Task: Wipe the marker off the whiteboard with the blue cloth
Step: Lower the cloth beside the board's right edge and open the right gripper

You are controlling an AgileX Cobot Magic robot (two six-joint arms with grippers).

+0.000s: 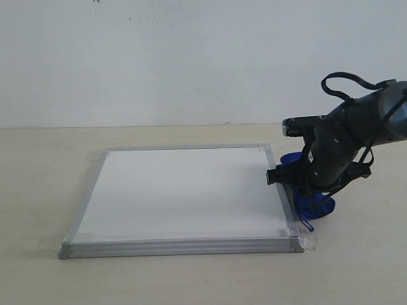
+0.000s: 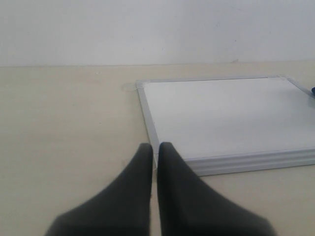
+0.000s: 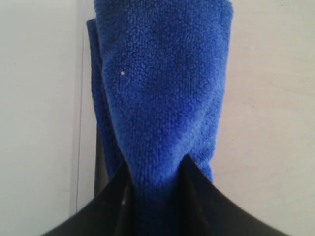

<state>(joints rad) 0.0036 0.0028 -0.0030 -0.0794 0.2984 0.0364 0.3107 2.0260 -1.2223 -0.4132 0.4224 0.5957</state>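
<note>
Exterior view: whiteboard (image 1: 184, 194) shows no red marker; wiping looks done. Right claw (image 3: 155, 166) pinches blue cloth (image 1: 315, 206), centre-right of frame. Left claw (image 2: 155, 157) closed, empty.

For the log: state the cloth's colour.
The cloth is plain blue; right wrist view shows it best.

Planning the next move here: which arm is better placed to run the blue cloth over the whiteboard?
Right. The right fingers are shut on the blue cloth, beside the right edge of the whiteboard in the exterior view. The left fingers are shut, empty, away from the board.
</note>
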